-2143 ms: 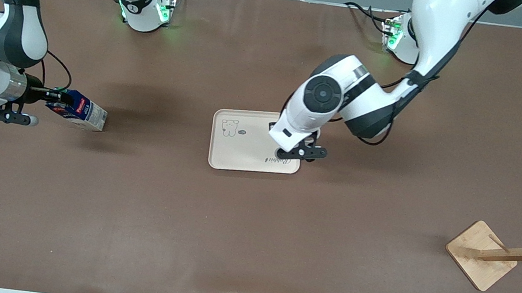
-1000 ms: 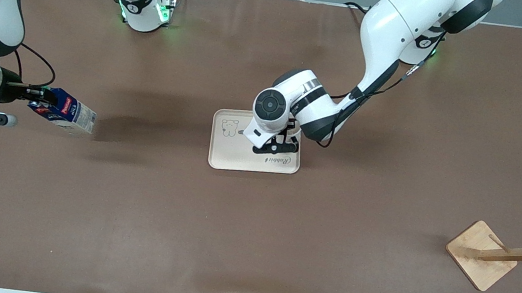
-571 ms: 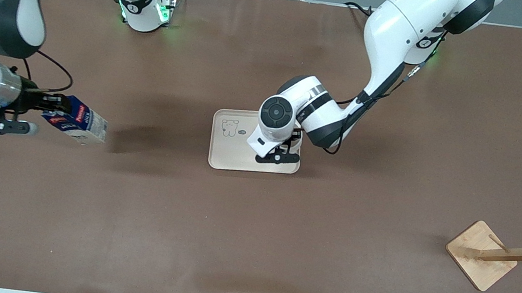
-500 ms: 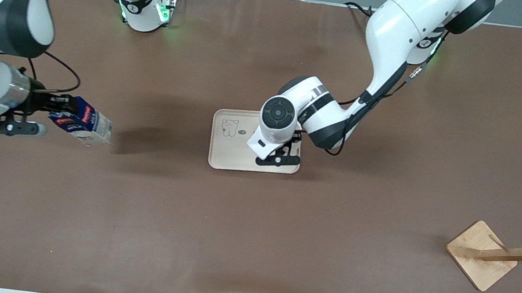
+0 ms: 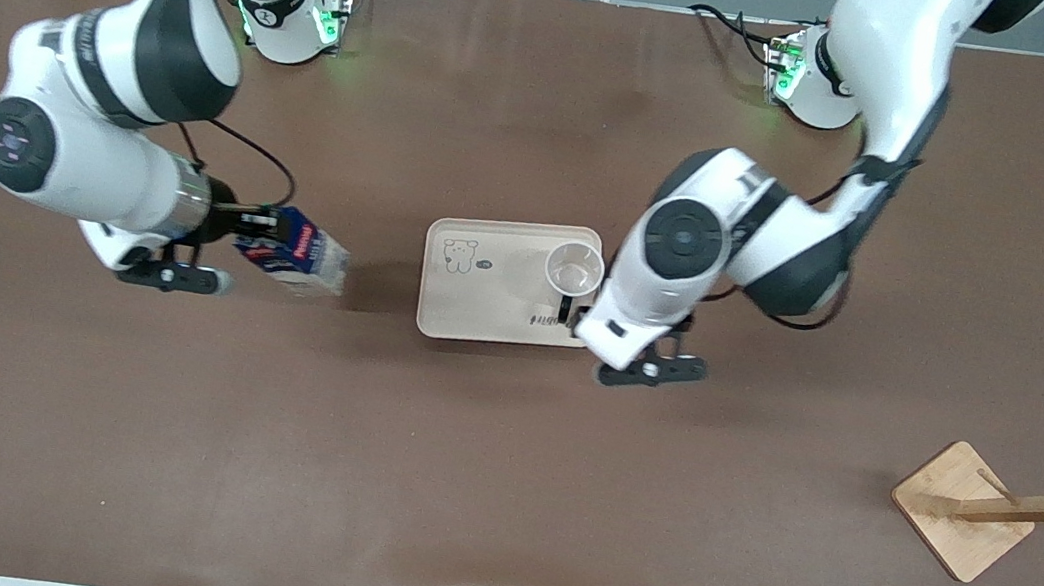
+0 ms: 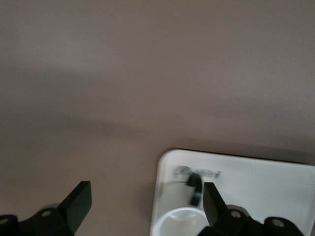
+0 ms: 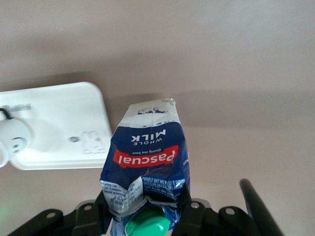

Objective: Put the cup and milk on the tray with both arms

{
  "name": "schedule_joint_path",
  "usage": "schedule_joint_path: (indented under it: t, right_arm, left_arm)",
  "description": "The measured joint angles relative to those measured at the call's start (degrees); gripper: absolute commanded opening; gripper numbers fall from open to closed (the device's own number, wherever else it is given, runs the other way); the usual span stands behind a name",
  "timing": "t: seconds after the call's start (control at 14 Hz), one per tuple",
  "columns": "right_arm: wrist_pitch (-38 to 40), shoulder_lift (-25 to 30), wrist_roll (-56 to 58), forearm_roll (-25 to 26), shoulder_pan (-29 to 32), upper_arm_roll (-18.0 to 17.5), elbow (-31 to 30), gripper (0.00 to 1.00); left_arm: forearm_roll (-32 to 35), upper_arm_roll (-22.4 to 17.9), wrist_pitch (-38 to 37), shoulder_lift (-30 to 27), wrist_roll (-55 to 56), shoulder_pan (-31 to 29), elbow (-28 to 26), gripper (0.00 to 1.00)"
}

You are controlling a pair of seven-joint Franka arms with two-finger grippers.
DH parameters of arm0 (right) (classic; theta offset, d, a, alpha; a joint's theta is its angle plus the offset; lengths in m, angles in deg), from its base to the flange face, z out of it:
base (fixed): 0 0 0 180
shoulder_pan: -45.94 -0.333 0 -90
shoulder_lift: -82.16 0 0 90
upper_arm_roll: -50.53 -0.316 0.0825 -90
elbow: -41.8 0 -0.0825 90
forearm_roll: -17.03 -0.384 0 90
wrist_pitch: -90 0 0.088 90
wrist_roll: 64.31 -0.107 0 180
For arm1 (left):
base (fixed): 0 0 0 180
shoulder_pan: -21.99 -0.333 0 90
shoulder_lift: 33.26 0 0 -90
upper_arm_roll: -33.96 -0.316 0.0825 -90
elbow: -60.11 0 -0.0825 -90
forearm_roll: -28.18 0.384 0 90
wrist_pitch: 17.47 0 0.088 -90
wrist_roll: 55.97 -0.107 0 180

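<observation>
Cup (image 5: 575, 269) upright on tray (image 5: 479, 313), at its 2 o'clock corner, handle toward 6. Left pincer (image 6: 142, 206) jaws apart, empty, over desk (image 5: 496, 491) just off tray's 4 o'clock corner. Right pincer (image 5: 233, 226) clamped on milk (image 5: 294, 249), airborne over desk at tray's 9 o'clock. Carton's long axis near level, base pointing at tray, cap at the pincer. Rec: swing base down to upright over the clear part of the tray, lower slow, keep off cup.

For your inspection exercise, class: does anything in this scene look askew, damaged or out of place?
Only the milk: the right end effector holds it tilted in the air over bare table, its gable crumpled. The cup stands upright on the tray. The left end effector is open and empty.
</observation>
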Motion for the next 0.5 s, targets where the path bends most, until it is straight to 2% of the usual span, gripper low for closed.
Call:
schedule_joint_path:
  t: [0.21, 0.5]
  right_arm:
    - [-0.66, -4.32, -9.41, -4.32, -5.83, -0.04, 3.31, 0.00]
    - [-2.75, -8.38, -14.36, -5.82, -11.48, -0.02, 5.73, 0.00]
  left_arm:
    - [0.10, -0.25, -5.47, -5.68, -3.60, -5.21, 0.11, 1.00]
    - [0.36, -0.65, -11.70, -12.51, -17.38, -13.04, 0.04, 1.00]
